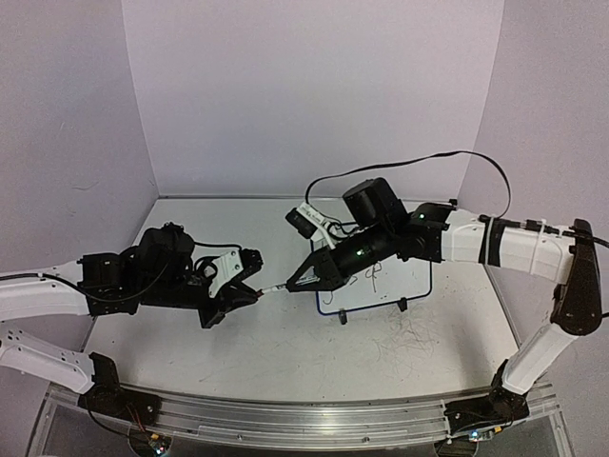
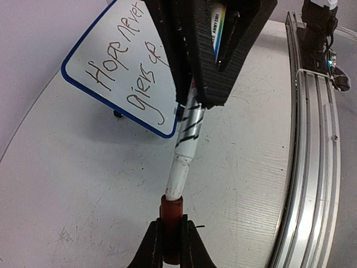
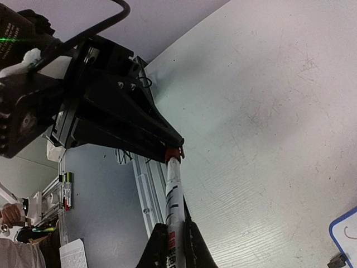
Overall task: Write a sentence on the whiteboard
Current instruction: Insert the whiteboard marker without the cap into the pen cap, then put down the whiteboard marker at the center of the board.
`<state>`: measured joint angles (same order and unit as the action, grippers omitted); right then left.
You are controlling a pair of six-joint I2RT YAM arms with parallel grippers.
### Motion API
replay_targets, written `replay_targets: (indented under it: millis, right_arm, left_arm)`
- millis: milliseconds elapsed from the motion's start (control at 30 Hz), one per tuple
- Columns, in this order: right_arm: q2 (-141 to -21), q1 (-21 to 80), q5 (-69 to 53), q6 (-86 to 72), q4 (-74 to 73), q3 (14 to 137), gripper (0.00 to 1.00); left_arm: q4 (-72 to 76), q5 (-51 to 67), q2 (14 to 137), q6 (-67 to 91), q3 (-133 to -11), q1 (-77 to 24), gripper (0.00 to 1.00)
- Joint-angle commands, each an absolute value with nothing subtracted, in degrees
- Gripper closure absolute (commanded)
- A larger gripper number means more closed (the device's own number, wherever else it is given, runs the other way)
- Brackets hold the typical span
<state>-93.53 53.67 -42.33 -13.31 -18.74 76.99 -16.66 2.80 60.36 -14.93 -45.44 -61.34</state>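
The whiteboard [image 1: 404,278] stands at the back right, partly hidden behind my right arm, and only its blue corner [image 3: 343,234] shows in the right wrist view. The sentence [image 2: 120,61] reads roughly "Hope never gives up" in two dark lines. A white marker [image 2: 187,139] with black stripes hangs level above the table, between both grippers. My right gripper [image 3: 175,234] is shut on the marker's barrel [image 3: 174,195]. Shut on the marker's red cap [image 2: 172,215] is my left gripper [image 2: 172,240]. The cap sits on the marker's end. In the top view the two grippers [image 1: 255,293] [image 1: 297,283] meet tip to tip left of the board.
The board's black clip feet [image 1: 343,319] rest on the white tabletop, which carries faint grey scuff scribbles [image 1: 409,343]. An aluminium rail [image 1: 304,419] runs along the near edge. Purple walls close the table at the back and both sides.
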Motion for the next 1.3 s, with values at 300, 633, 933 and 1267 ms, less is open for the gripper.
replay_targets:
  millis: [300, 633, 933, 1267]
  right_arm:
    - [-100.4, 54.4, -50.1, -6.7, -27.9, 82.7, 1.0]
    - [-99.9, 56.2, -57.0, -36.1, 3.0, 73.1, 1.0]
    - [-95.0, 52.6, -49.8, -33.9, 1.1, 69.3, 0.72]
    - [-67.8, 46.8, -4.9, -20.5, -13.7, 69.6, 0.13]
  left_arm:
    - [-18.8, -11.9, 66.0, -24.2, -57.6, -73.2, 1.0]
    - [-6.3, -37.0, 67.9, -27.3, -54.8, -86.3, 1.0]
    - [-12.6, -36.2, 67.4, -17.5, -50.9, -87.3, 1.0]
    - [-17.9, -35.5, 63.4, 25.7, -39.5, -86.2, 1.0]
